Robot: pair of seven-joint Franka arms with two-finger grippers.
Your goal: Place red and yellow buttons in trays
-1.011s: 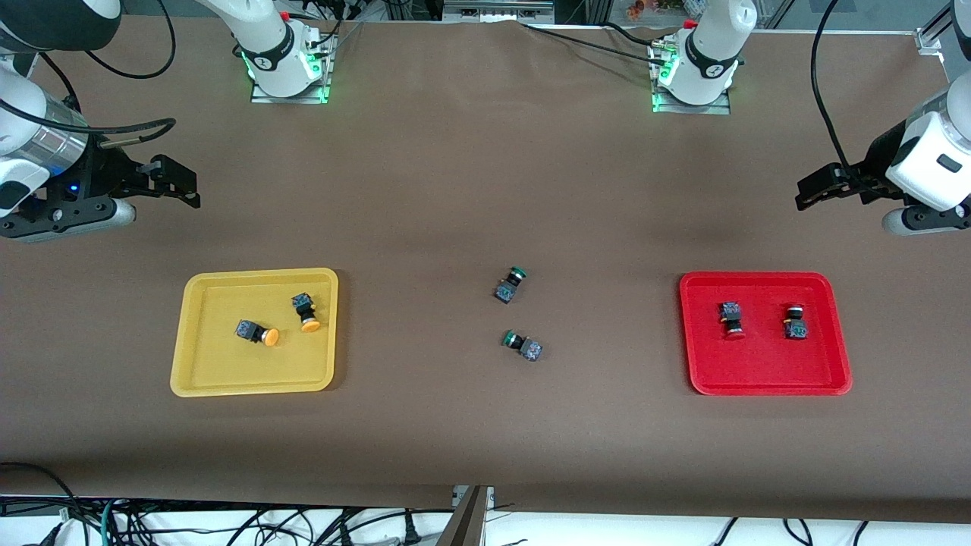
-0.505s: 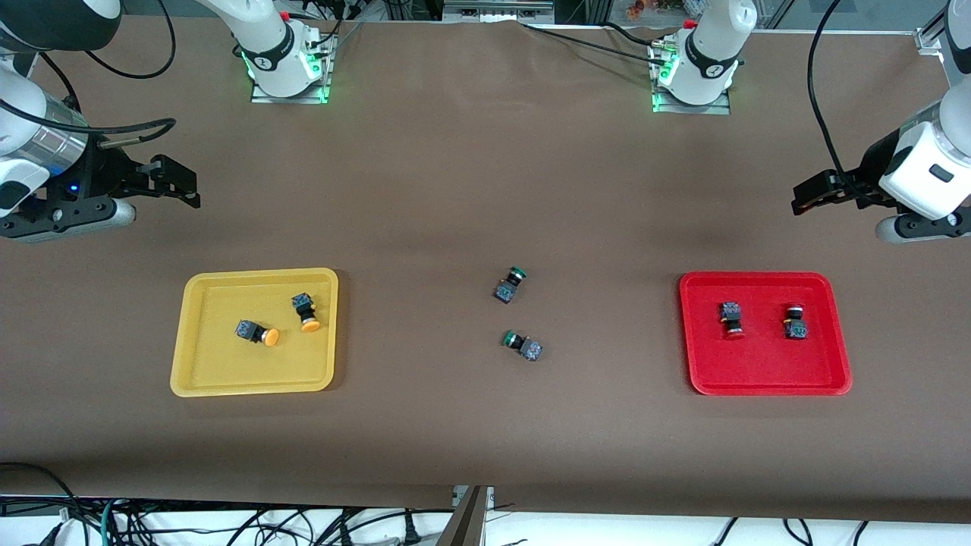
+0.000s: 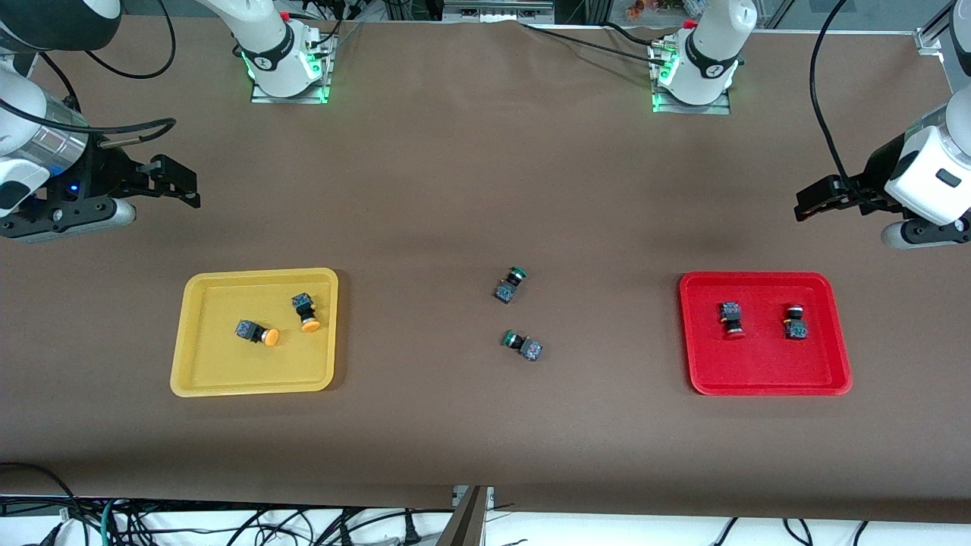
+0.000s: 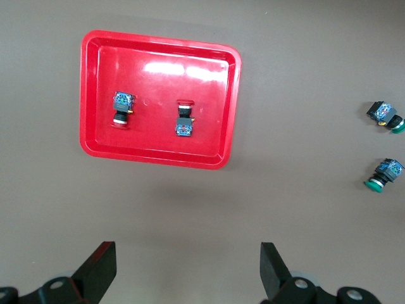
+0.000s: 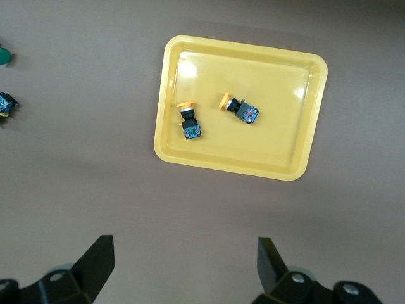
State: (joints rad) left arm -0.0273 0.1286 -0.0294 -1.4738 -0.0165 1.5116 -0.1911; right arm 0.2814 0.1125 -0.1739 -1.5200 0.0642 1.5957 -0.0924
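toward the right arm's end of the table, a yellow tray (image 3: 199, 362) with two yellow-capped buttons lying on their sides inside it: one (image 3: 256, 332) about mid-tray, the other (image 3: 306, 311) near the rim facing the table's middle, close together but apart. toward the left arm's end, a red tray (image 3: 758, 383) with two red-capped buttons in it, one (image 3: 731, 318) on the side nearer the table's middle, the other (image 3: 794, 322) beside it, well apart from each other. between the trays, on the brown table (image 3: 470, 174), two green-capped switches lying on their sides, one (image 3: 510, 285) farther from the front camera, one (image 3: 523, 345) nearer, both outside either tray. up in the air over bare table at the right arm's end, farther from the front camera than the yellow tray, the right gripper (image 3: 171, 182), fingers spread wide, nothing between them. likewise over bare table at the left arm's end, above the red tray's end of the cloth, the left gripper (image 3: 815, 199), jaws wide apart and empty. in each wrist view, both dark fingertips (image 4: 100, 266) (image 5: 95, 259) set far apart with only table between, the matching tray seen whole past them.
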